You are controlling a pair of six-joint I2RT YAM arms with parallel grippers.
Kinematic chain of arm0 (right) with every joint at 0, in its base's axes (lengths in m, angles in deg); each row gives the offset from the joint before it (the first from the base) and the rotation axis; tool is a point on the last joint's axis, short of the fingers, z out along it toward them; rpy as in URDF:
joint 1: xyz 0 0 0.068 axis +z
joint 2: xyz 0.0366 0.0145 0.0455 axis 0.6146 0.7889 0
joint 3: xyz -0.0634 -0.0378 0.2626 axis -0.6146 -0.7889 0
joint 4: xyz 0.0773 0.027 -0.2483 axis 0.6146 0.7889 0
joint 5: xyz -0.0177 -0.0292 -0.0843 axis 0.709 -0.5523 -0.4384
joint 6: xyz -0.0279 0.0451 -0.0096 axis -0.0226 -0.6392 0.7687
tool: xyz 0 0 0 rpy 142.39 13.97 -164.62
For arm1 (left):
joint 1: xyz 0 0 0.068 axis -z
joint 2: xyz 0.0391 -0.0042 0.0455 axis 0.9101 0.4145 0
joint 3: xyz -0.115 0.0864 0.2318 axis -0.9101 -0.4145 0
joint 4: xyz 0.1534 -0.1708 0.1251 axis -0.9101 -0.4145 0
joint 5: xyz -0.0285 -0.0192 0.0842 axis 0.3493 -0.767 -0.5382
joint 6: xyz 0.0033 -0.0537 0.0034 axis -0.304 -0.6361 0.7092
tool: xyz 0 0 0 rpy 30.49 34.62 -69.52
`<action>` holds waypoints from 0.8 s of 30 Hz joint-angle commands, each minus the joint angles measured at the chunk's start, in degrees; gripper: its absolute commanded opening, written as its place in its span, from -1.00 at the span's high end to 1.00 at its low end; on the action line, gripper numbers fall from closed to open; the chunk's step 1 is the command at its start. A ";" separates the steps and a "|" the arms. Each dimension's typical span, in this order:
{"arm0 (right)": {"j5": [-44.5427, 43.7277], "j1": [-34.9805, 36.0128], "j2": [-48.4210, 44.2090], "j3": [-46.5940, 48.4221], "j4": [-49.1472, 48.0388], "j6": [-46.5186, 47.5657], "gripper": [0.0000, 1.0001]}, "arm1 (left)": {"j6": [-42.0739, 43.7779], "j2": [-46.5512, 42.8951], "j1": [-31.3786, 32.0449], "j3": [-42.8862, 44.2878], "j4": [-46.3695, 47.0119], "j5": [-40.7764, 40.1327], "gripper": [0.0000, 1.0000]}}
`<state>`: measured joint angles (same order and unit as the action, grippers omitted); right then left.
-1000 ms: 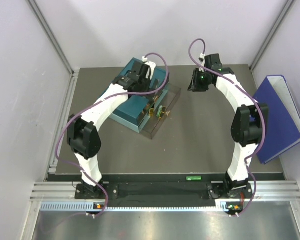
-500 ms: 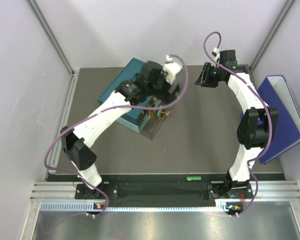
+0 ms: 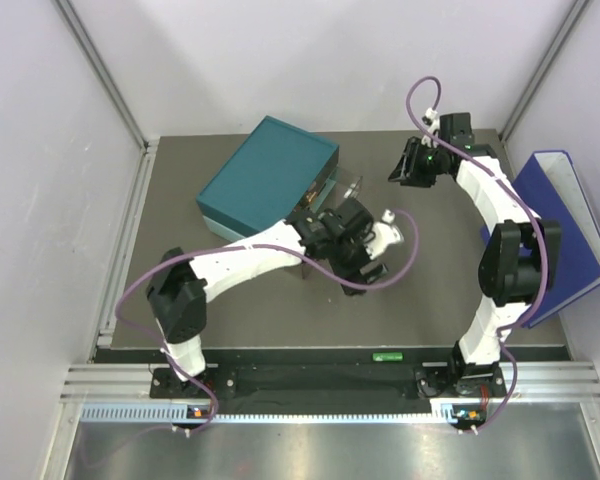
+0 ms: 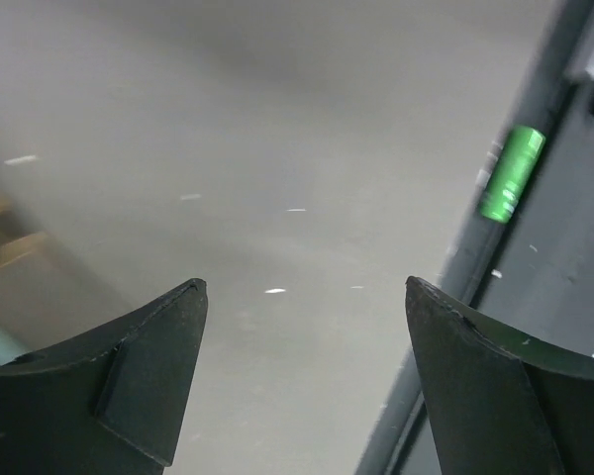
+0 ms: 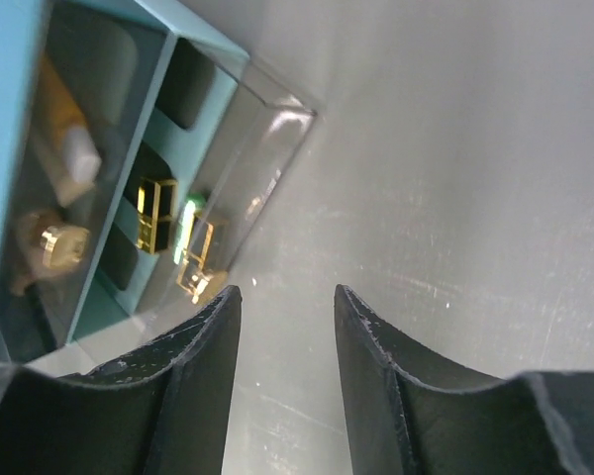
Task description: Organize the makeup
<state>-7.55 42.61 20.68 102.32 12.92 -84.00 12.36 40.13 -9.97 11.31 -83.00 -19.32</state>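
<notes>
Above grey tabletop (image 3: 430, 300), white walls (image 3: 40, 150): left fingers (image 4: 148, 376) wide, right fingers (image 5: 193, 396) parted, both empty.

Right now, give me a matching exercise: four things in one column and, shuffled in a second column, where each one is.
Things:
1. teal box
2. blue binder
3. left gripper
4. right gripper

Places:
A. open above bare table, mid-table
B. at the far right side
C. back, left of centre
D. back right, open, facing the makeup

Pairs: 1-C, 2-B, 3-A, 4-D
</notes>
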 commanded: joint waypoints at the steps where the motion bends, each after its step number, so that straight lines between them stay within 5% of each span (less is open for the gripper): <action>1: 2.17 -1.00 -2.29 -2.88 -3.49 0.18 0.13 | 2.01 3.11 4.90 -0.82 1.72 2.78 -0.70; 24: 8.59 -3.11 3.24 -9.39 -6.39 -0.35 0.08 | 3.68 13.84 18.10 4.28 2.96 5.60 -0.45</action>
<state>-0.62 40.49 23.04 92.68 9.54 -84.57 15.88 53.53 6.71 12.62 -82.13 -15.82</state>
